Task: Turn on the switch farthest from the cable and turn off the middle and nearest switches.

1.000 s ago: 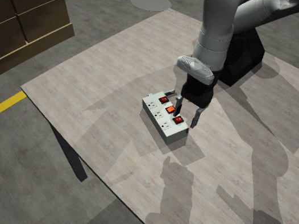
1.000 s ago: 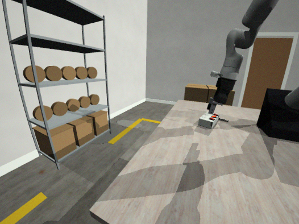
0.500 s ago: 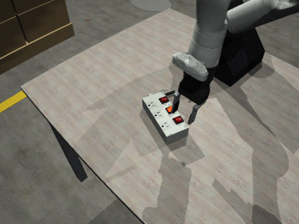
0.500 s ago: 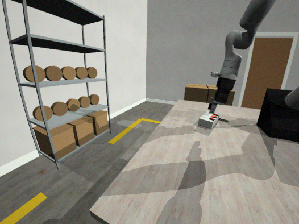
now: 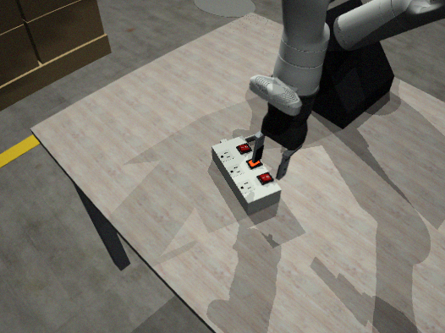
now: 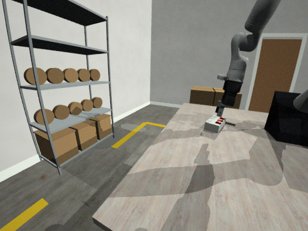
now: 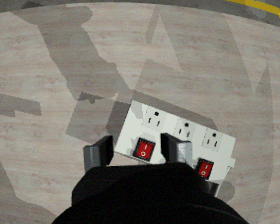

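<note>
A white power strip (image 5: 237,178) (image 6: 211,125) (image 7: 164,123) lies flat on the wooden table (image 5: 148,103) (image 6: 234,174), with three red rocker switches along one side. Its cable stub sits at the far end in the top view. The middle switch (image 5: 254,165) glows orange. The switch nearest the cable (image 5: 244,148) (image 7: 204,167) and the one farthest from it (image 5: 265,177) (image 7: 144,150) are darker red. My gripper (image 5: 268,168) (image 6: 219,110) (image 7: 136,144) is open and empty. One fingertip rests on or just above the middle switch. The other finger hangs beside the strip. The farthest switch lies between the fingers.
The arm's black base block (image 5: 355,86) (image 6: 288,124) stands well off to the right of the strip. Cardboard boxes (image 5: 42,27) (image 6: 205,96) stand on the floor beyond the table. A metal shelf rack (image 6: 58,86) stands by the wall. The table's edge runs to the left of the strip.
</note>
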`<state>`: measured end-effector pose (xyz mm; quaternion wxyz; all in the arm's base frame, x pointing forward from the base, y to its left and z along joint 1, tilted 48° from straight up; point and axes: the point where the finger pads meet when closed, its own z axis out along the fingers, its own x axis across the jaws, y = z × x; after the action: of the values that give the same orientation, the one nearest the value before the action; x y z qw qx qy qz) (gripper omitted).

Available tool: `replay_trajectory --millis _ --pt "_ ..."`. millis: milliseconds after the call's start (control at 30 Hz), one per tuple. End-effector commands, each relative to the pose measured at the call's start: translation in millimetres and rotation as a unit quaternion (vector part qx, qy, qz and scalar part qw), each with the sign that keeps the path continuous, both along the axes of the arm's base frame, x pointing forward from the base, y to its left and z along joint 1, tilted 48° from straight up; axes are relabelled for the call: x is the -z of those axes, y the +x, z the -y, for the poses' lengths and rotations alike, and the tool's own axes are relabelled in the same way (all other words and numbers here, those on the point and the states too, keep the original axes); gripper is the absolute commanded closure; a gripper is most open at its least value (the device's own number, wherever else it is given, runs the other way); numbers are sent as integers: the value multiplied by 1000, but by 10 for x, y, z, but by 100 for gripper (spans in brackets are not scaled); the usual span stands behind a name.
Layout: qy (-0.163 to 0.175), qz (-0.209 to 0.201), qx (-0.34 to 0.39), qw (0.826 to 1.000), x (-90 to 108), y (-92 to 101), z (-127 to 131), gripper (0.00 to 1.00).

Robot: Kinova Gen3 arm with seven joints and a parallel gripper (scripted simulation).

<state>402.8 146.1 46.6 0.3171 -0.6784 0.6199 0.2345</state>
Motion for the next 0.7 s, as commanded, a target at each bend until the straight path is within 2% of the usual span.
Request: replay_trajectory --millis 0,33,300,333,667 --pt "0 -1 1 1000 8 1 9 0" --pt "3 -7 -2 1000 62 -33 47 0" --pt "3 -7 -2 1000 62 -33 47 0" --pt "6 -14 -5 1000 113 -68 82 0" --pt "9 -19 -7 1000 161 -103 116 0"
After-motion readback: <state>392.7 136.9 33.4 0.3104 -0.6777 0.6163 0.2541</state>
